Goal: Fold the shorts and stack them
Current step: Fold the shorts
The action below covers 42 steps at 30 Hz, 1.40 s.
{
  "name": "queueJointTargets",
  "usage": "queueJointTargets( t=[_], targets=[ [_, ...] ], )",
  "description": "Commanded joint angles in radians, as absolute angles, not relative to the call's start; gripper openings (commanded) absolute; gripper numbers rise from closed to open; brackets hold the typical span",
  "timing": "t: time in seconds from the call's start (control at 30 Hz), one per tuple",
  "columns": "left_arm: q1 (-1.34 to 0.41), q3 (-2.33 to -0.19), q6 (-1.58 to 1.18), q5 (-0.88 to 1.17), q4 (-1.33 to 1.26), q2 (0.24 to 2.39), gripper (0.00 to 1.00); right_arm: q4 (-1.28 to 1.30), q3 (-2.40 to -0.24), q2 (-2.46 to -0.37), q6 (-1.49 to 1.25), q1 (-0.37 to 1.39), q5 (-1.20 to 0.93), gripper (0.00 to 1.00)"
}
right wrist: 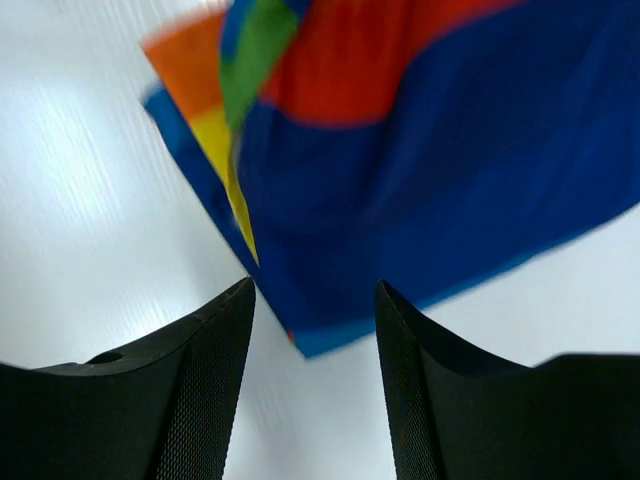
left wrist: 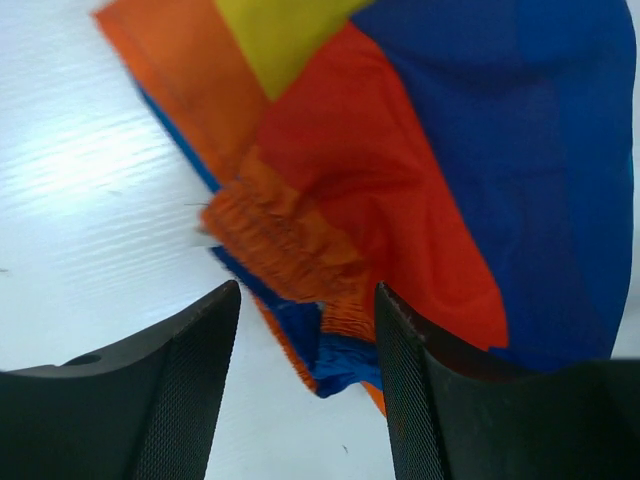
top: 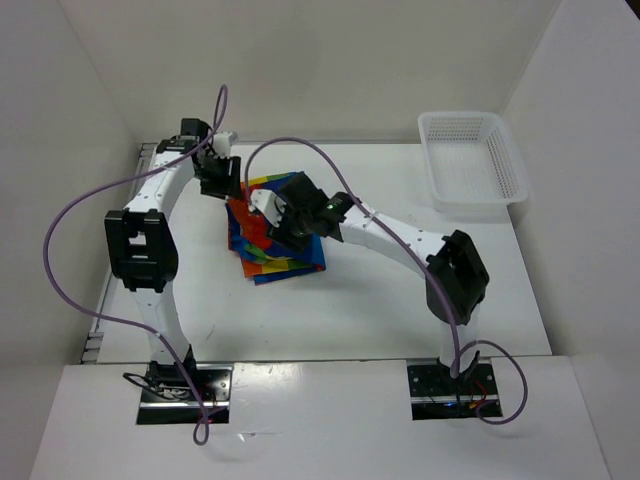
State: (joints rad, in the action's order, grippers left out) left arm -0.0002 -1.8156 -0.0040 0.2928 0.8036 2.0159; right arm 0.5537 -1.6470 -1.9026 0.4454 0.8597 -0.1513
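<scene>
The rainbow-striped shorts (top: 283, 262) lie folded in a compact bundle at the middle of the table. My left gripper (top: 224, 186) hovers over their far-left edge. In the left wrist view it (left wrist: 306, 290) stands open, and the orange gathered waistband and a blue corner of the shorts (left wrist: 400, 180) lie on the table below the gap. My right gripper (top: 281, 222) hangs above the bundle's centre. In the right wrist view it (right wrist: 314, 285) is open too, with a blue corner of the shorts (right wrist: 400, 180) lying beneath it. Neither gripper holds any cloth.
A white lattice basket (top: 505, 170) stands at the back right corner of the table. White walls close in the table at the back and on both sides. Purple cables loop over both arms.
</scene>
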Motion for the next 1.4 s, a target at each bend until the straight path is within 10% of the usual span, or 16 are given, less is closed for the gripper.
queueJointTargets(
  t=[0.0, 0.23, 0.63, 0.97, 1.37],
  targets=[
    [-0.026, -1.784, 0.000, 0.293, 0.796, 2.031, 0.64, 0.493, -1.520, -1.812, 0.495, 0.836, -0.075, 0.57],
    [-0.098, -1.805, 0.000, 0.141, 0.741, 2.127, 0.56, 0.359, -1.341, -1.828, 0.471, 0.815, -0.064, 0.48],
    [-0.089, -1.841, 0.000, -0.032, 0.713, 2.189, 0.44, 0.319, -1.348, -1.983, 0.460, 0.779, -0.146, 0.02],
    [-0.069, -1.852, 0.000, 0.127, 0.741, 2.056, 0.60, 0.357, -1.388, -1.964, 0.460, 0.779, -0.164, 0.03],
    [-0.078, -1.565, 0.000, 0.207, 0.782, 1.900, 0.67, 0.390, -1.783, -2.014, 0.190, 0.609, -0.356, 0.49]
  ],
)
